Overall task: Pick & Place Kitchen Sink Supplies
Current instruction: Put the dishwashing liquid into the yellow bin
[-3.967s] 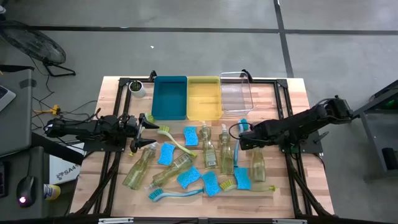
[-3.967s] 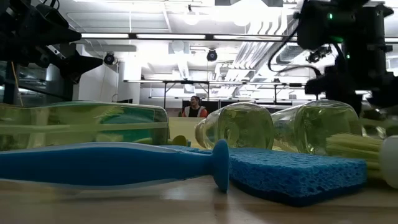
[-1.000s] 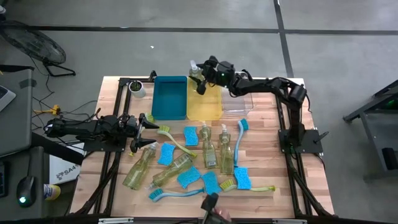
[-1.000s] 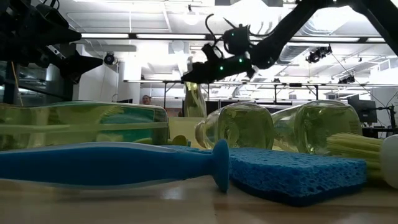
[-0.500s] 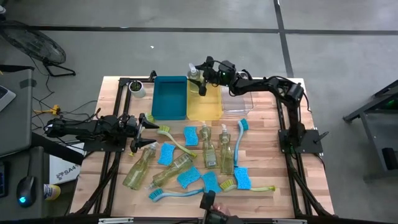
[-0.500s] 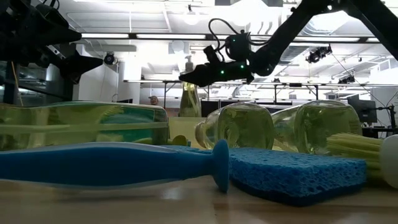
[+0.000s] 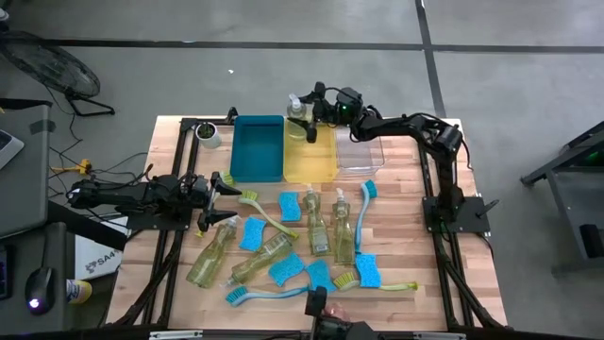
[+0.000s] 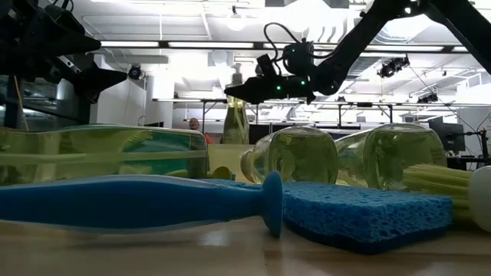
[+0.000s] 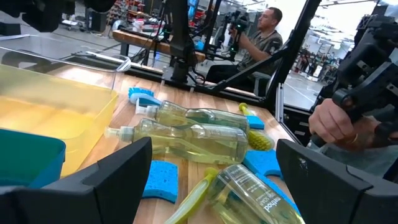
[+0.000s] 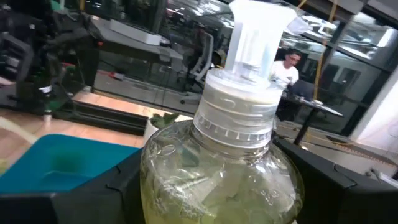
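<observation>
Since four seconds back, the right arm has swung from the clutter at the bench's middle out to the bins at twelve o'clock, carrying a soap bottle [image 7: 298,121] that now hangs upright over the far end of the yellow bin [image 7: 310,149]; within the last second it has edged only slightly. Its right gripper [image 7: 311,117] has the jaws partly closed around the bottle's shoulder, just under the ribbed collar [image 10: 239,127] and white pump. Clear plastic, yellowish-green liquid inside: probably fairly heavy for its size, smooth and likely slippery, with walls that may give, so a hold high near the stiff neck looks soundest. At nine o'clock the left gripper [image 7: 219,185] waits with jaws wide and empty, near more bottles, blue sponges and brushes lying across the bench [image 7: 406,236]
</observation>
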Robot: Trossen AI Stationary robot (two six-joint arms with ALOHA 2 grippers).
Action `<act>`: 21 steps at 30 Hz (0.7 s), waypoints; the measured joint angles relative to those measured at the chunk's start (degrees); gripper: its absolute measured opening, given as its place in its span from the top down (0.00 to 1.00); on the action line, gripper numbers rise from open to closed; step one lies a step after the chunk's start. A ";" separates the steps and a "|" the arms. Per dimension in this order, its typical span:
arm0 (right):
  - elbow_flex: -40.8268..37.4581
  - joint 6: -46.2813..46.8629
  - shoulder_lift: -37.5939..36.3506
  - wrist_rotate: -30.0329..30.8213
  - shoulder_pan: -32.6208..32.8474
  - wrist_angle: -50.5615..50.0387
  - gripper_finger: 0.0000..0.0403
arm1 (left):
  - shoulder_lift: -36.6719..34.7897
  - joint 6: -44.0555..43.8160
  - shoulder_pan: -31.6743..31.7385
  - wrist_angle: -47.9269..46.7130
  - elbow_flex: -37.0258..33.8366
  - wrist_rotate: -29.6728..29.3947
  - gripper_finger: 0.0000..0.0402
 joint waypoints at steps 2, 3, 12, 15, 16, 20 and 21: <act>0.00 -0.09 0.63 -0.14 0.00 0.86 0.32 | -0.02 0.00 0.00 0.02 0.00 0.00 0.15; 0.01 -0.13 1.06 -0.11 0.00 1.15 0.32 | 0.00 0.00 0.00 0.00 0.00 0.00 0.15; 4.77 -0.03 4.32 -1.53 -0.22 0.14 0.32 | 0.00 0.00 0.00 0.00 0.00 0.04 0.15; 5.81 -0.16 4.82 -1.78 -0.23 -2.15 0.32 | 0.00 0.00 0.00 0.02 0.00 0.04 0.15; 5.87 -0.20 5.08 -1.83 -0.36 -2.25 0.32 | -0.01 0.00 0.00 0.02 0.00 0.04 0.15; 6.03 0.03 5.50 -3.34 -0.87 -3.19 0.32 | -0.01 0.00 0.00 0.02 0.00 0.04 0.15; 6.03 -0.21 5.50 -3.27 -0.93 -3.47 0.32 | -0.01 0.00 0.00 0.02 0.00 0.04 0.15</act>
